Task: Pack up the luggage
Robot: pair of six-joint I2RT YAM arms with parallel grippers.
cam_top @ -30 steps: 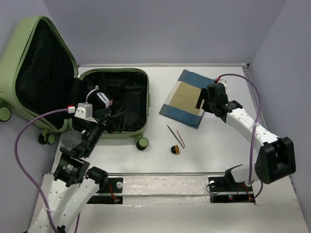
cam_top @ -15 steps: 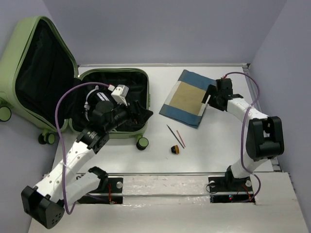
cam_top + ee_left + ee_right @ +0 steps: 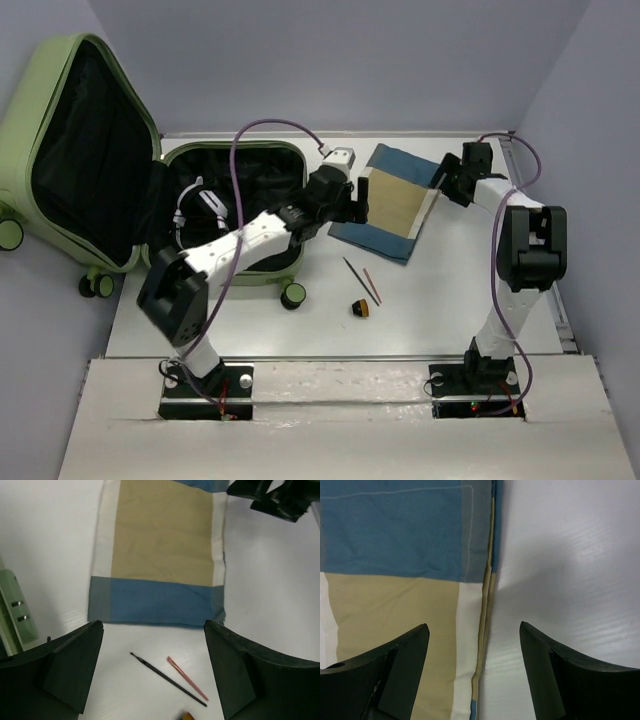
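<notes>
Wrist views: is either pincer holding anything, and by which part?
Nothing is held. The left pincer and right pincer both stand open and empty above edges of the folded cloth.

bright, even light falls from overhead and shadows stay soft and faint. the white table [image 3: 450, 300] shows glossy streaks at its near edge. the luggage [image 3: 90, 170] lining reads as near-featureless black. in the wrist views, the left gripper [image 3: 152, 625] and right gripper [image 3: 473, 626] look dark and slightly soft, while the folded cloth [image 3: 395, 540] is sharp.
</notes>
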